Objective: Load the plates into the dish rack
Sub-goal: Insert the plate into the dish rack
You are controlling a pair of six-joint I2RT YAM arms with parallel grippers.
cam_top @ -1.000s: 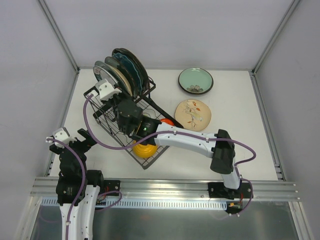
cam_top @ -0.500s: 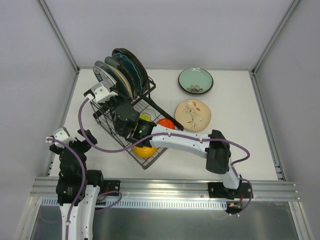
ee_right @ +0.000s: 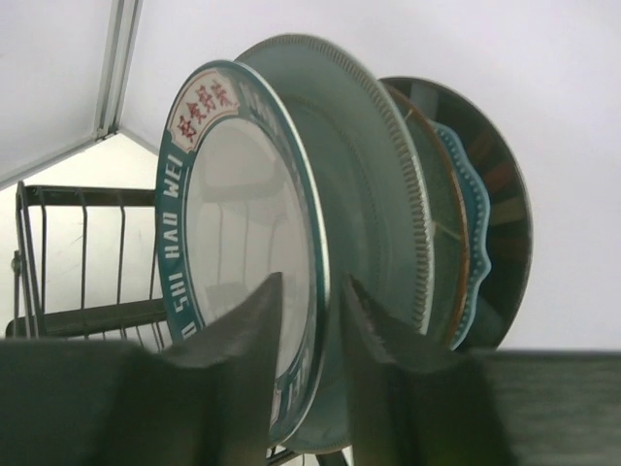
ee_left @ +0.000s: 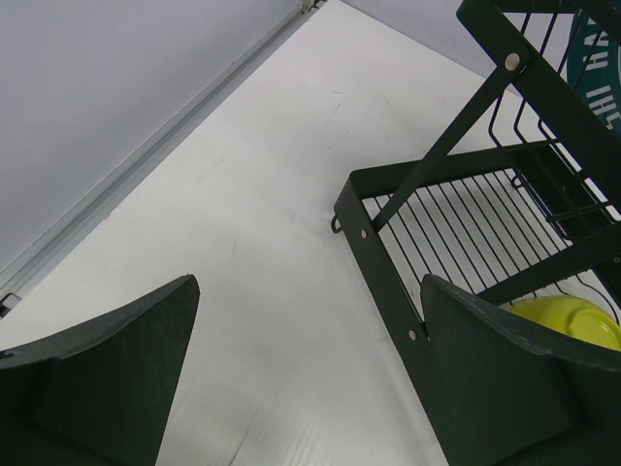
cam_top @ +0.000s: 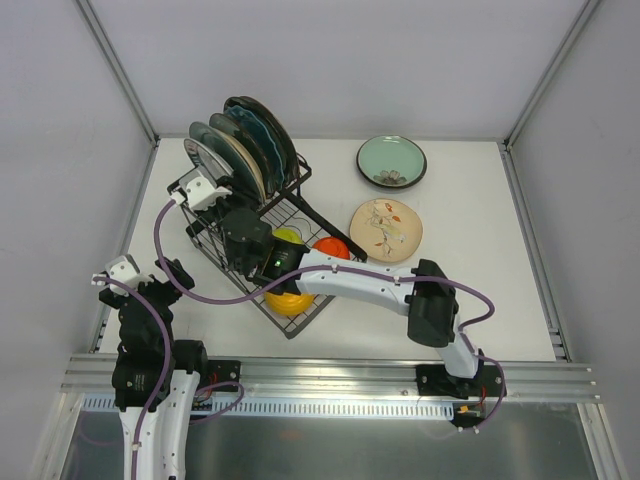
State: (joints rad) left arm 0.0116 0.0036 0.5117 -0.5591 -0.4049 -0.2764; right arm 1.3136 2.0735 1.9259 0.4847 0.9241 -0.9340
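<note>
- Straddling the rim of teal-banded white ceramic plate point(ee_right: 243, 223): right gripper point(ee_right: 309, 283), fingers slightly apart.
- Plate upright, outermost of the row in black wire dish rack point(cam_top: 300, 172).
- Left gripper point(ee_left: 309, 291) fingers spread wide, beside rack.

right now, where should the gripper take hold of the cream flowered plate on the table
The cream flowered plate lies flat, face up, so only its raised rim offers a pinch. Probably take the near edge, coming down from above.
</note>
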